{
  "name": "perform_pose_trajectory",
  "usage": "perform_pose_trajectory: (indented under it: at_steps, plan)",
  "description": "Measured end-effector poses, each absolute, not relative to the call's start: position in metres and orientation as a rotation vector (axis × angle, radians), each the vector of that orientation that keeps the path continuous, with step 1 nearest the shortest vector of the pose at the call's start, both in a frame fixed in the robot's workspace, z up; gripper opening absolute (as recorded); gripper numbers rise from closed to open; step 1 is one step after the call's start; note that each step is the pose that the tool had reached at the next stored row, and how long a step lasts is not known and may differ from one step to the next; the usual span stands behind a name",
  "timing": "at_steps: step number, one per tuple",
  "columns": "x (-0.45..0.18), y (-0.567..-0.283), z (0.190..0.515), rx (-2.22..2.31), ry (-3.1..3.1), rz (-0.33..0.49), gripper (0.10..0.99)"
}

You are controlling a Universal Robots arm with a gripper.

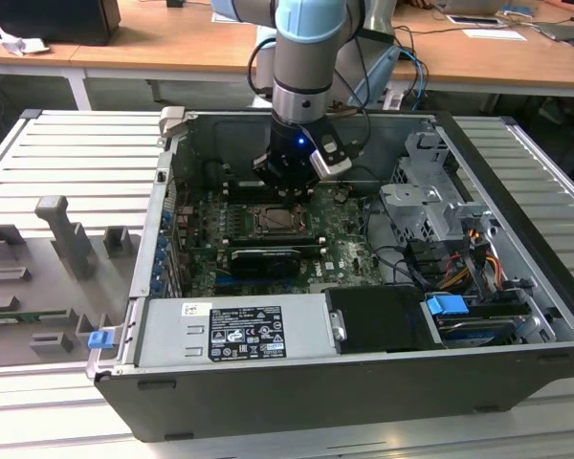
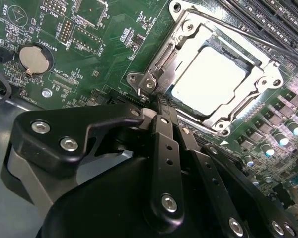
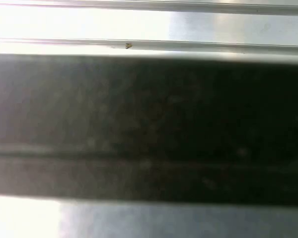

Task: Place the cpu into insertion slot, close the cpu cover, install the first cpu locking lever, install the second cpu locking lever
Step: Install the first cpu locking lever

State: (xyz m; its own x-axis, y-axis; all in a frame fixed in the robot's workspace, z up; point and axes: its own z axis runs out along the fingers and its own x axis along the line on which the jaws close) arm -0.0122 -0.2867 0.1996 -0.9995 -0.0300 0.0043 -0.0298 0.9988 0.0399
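Exterior view: gripper (image 1: 289, 186) hangs low inside the open PC case (image 1: 517, 182), just above the slot (image 1: 275, 221) on the green board (image 1: 340, 251); a long black card (image 1: 265, 260) lies just beside the socket. Second wrist view: cpu (image 2: 208, 82) sits in the slot (image 2: 154, 84), cover (image 2: 260, 79) appears down over it, bright top showing through the window. Fingers (image 2: 165, 148) look drawn together, tips at the socket's corner by a thin lever (image 2: 141, 91), nothing visibly gripped. First wrist view: blurred dark band between bright metal strips, nothing usable. Risk: tip slips off the thin lever and scrapes the board.
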Motion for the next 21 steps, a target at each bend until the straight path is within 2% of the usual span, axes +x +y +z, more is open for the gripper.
perform_pose_trajectory:
  at_steps: [5,12,21]
  plan:
    - [-0.012,-0.287,0.200,0.047,-3.135,-0.108,0.106]
    - [-0.012,-0.287,0.215,0.047,-3.135,-0.111,0.106]
    - [-0.012,-0.290,0.215,0.047,-3.135,-0.111,0.106]
